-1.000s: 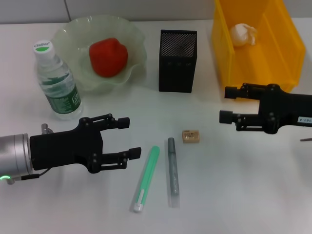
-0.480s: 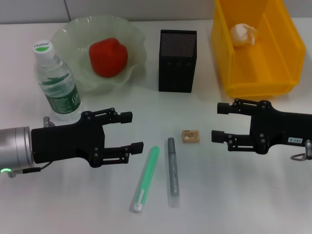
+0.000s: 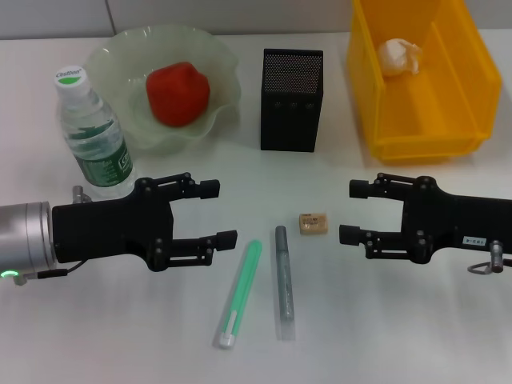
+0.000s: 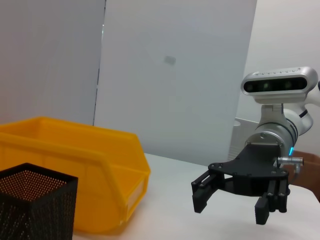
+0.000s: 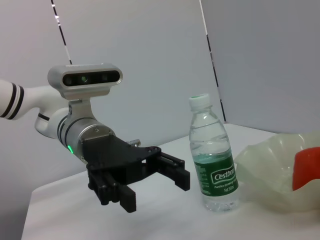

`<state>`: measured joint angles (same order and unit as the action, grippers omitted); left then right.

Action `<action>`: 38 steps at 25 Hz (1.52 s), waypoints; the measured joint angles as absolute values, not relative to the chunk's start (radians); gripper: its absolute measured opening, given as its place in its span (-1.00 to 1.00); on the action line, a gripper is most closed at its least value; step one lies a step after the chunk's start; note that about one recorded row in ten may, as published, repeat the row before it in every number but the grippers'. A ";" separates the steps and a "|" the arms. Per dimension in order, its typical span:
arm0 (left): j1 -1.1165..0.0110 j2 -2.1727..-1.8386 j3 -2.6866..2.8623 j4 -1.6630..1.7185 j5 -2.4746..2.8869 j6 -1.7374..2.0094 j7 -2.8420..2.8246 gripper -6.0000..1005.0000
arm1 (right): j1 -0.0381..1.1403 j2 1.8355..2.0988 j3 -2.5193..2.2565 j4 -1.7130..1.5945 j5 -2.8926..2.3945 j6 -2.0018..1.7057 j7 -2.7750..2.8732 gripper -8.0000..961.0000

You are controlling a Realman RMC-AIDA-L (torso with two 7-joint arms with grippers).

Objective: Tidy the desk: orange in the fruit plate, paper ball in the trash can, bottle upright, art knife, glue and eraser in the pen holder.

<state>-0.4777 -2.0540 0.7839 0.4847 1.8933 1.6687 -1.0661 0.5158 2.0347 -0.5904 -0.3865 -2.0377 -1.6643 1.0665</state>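
The orange (image 3: 178, 94) lies in the pale-green fruit plate (image 3: 120, 50). The bottle (image 3: 92, 136) stands upright to its left. The paper ball (image 3: 399, 56) rests inside the yellow trash can (image 3: 424, 148). The black mesh pen holder (image 3: 291, 100) stands between plate and can. On the table lie the tan eraser (image 3: 313, 223), a grey art knife (image 3: 283, 280) and a green glue stick (image 3: 242, 292). My left gripper (image 3: 218, 214) is open, just left of the glue stick's upper end. My right gripper (image 3: 351, 212) is open, a short gap right of the eraser.
The left wrist view shows the right gripper (image 4: 230, 202) beyond the trash can (image 4: 100, 170) and pen holder (image 4: 35, 205). The right wrist view shows the left gripper (image 5: 156, 192) beside the bottle (image 5: 215, 165), with the fruit plate (image 5: 265, 170) and orange (image 5: 307, 167).
My right gripper has moved left and nearer the front, from beside the trash can to close by the eraser. My left gripper has edged right toward the glue stick.
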 joint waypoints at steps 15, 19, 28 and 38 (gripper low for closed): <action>-0.497 -2.054 0.786 0.490 1.898 1.681 -1.057 0.56 | 0.502 2.040 -0.590 -0.387 -2.039 -1.663 1.057 0.62; -0.525 -2.054 0.808 0.534 1.898 1.725 -0.999 0.56 | 0.494 2.040 -0.586 -0.378 -2.039 -1.663 1.065 0.62; -0.620 -2.047 0.941 0.707 1.898 1.830 -0.815 0.56 | 0.467 2.040 -0.583 -0.364 -2.037 -1.661 1.070 0.61; -0.723 -2.046 0.950 0.778 1.935 1.812 -0.712 0.56 | 0.428 2.037 -0.563 -0.363 -2.028 -1.672 1.067 0.62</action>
<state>-0.7231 -2.0463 0.9496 0.7777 1.9355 1.8120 -0.7118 0.4283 2.0375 -0.5633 -0.3634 -2.0285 -1.6723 1.0673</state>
